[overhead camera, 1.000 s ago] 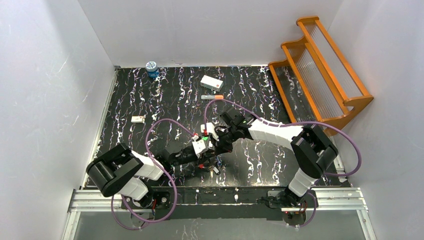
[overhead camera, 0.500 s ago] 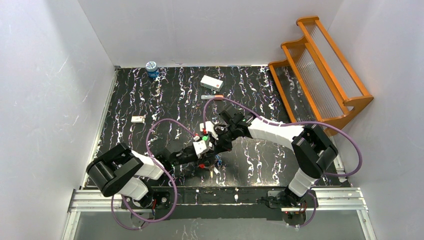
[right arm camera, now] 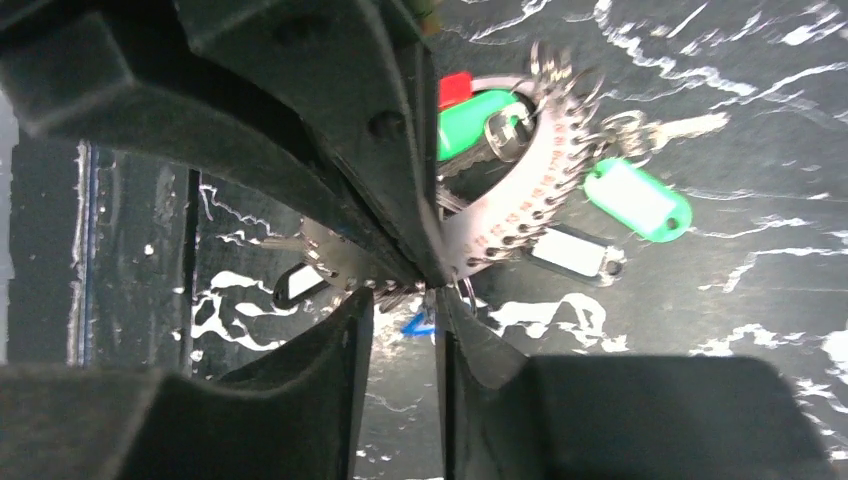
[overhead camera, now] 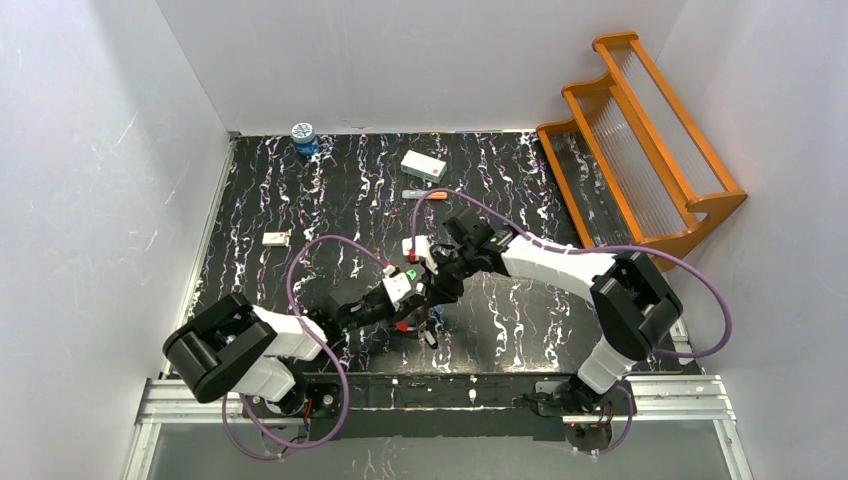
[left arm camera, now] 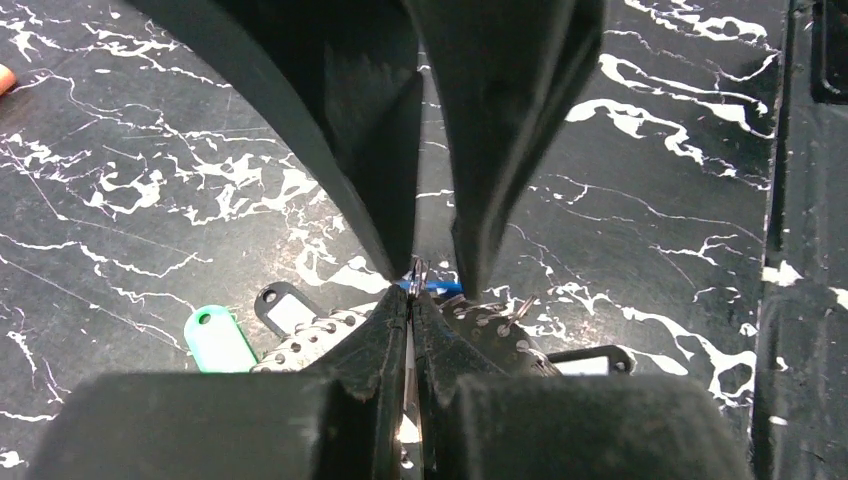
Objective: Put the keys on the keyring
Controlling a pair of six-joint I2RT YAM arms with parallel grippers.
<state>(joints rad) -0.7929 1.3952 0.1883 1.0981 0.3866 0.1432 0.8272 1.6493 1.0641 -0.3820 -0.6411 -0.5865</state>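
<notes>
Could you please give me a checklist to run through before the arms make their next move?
1. Left gripper shut: ok.
2. What it pinches: cannot tell.
3. Right gripper hold: cannot tell.
4. Both grippers tip to tip at the keyring: ok.
5. Green-tagged key clear of the fingers: ok.
6. That key threaded on the keyring: cannot tell.

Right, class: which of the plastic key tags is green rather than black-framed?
The green tag, farthest left in the left wrist view; the black-framed tag beside it holds a white insert.
</notes>
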